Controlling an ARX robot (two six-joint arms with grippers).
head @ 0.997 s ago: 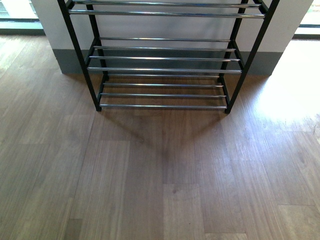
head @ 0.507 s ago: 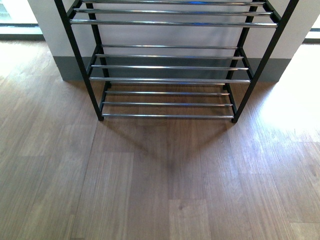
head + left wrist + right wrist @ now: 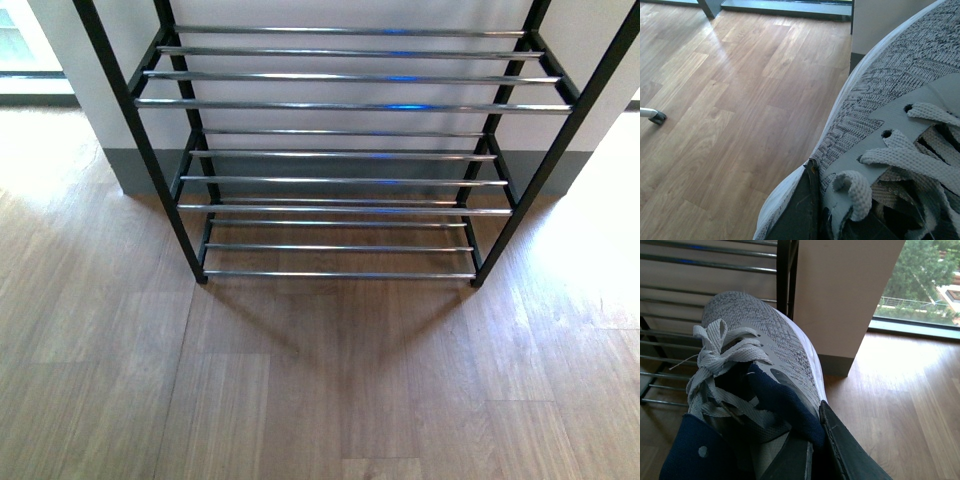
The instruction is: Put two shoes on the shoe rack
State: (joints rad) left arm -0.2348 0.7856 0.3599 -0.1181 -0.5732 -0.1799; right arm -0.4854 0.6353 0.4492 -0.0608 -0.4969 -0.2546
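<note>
Shoe rack point(image 3: 340, 104) nearer; left shoe point(image 3: 900, 75), right shoe point(image 3: 765, 330) toes toward wall point(image 3: 840, 290).

The shoe rack point(image 3: 340, 105) stands on the wooden floor point(image 3: 330, 400), its back close to a pale wall point(image 3: 75, 100) with grey skirting point(image 3: 150, 172). Three tiers of chrome bars point(image 3: 340, 274) show, the top cut off. Far left is a bright pane point(image 3: 20, 40), probably a window.

No legible text, logo or number in any view. Left-arm sneaker point(image 3: 900, 75) knit and eyelet panel, right-arm sneaker point(image 3: 767, 327) upper and navy tongue, shoe rack point(image 3: 350, 104) bars: nothing readable.
</note>
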